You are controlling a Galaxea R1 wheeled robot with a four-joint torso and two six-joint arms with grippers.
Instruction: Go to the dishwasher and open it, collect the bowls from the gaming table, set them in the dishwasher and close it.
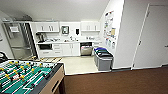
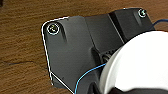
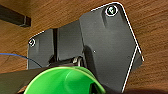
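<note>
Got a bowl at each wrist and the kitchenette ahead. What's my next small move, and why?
Probably drive forward toward the dishwasher, veering slightly left. It stands open under the counter across the room, while a white bowl and a green bowl sit at the wrists. Keep left of the grey bins beside it.

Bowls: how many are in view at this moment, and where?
2. A white bowl shows large in the left wrist view, over brown floor; a green bowl shows in the right wrist view. How either is held cannot be made out. Others may be hidden.
</note>
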